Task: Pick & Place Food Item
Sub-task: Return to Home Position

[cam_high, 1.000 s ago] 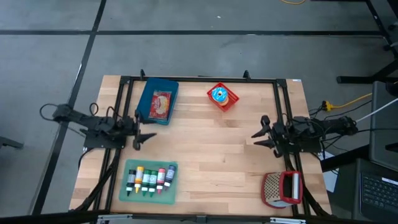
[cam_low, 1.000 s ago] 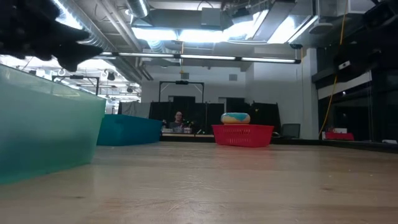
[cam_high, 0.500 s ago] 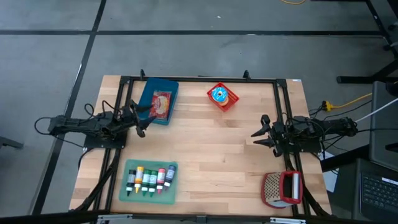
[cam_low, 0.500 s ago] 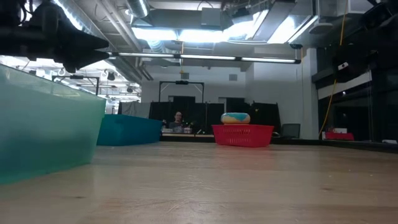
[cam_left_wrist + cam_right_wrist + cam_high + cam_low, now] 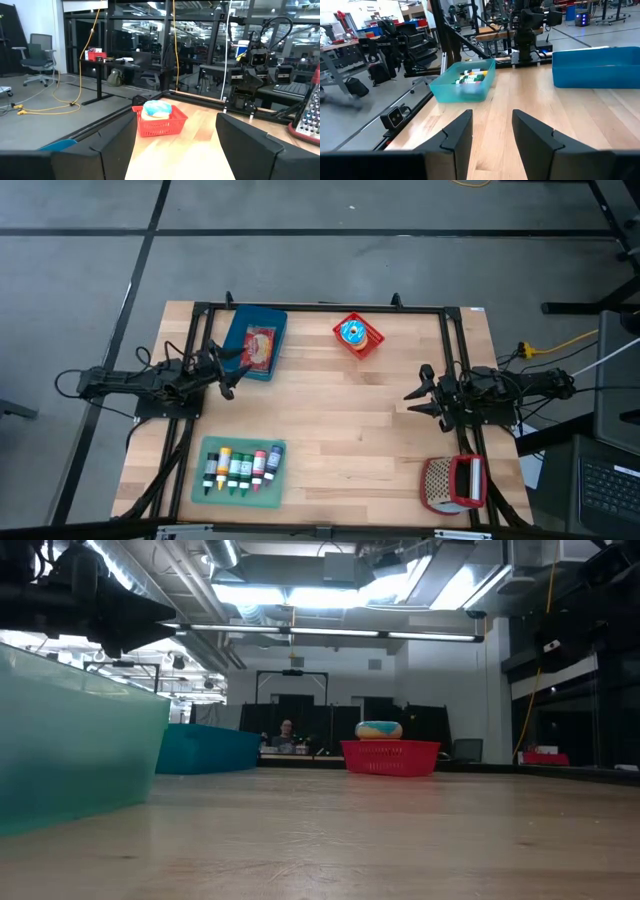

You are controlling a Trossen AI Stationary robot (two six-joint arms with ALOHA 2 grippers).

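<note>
The food item, a doughnut with blue icing point(image 5: 352, 332), lies in a red basket point(image 5: 368, 343) at the table's far middle; the left wrist view shows the doughnut point(image 5: 156, 108) in the basket point(image 5: 160, 125) well ahead of my fingers. My left gripper point(image 5: 236, 372) hangs open over the table's left side, beside the blue bin, with nothing between its fingers point(image 5: 107, 147). My right gripper point(image 5: 413, 393) hangs open over the right side, pointing toward the table's left, also with nothing in it point(image 5: 492, 132).
A blue bin point(image 5: 255, 343) with a red packet stands at the far left. At the near left a teal tray point(image 5: 240, 470) holds several small bottles. A red-handled grater point(image 5: 452, 483) lies at the near right. A black frame rail point(image 5: 320, 307) edges the table. A person point(image 5: 287, 730) sits far behind.
My left gripper has swung sideways toward the table's far edge, from pointing slightly toward the near side to pointing past the blue bin's corner, then stopped. Its fingers have stayed open.
</note>
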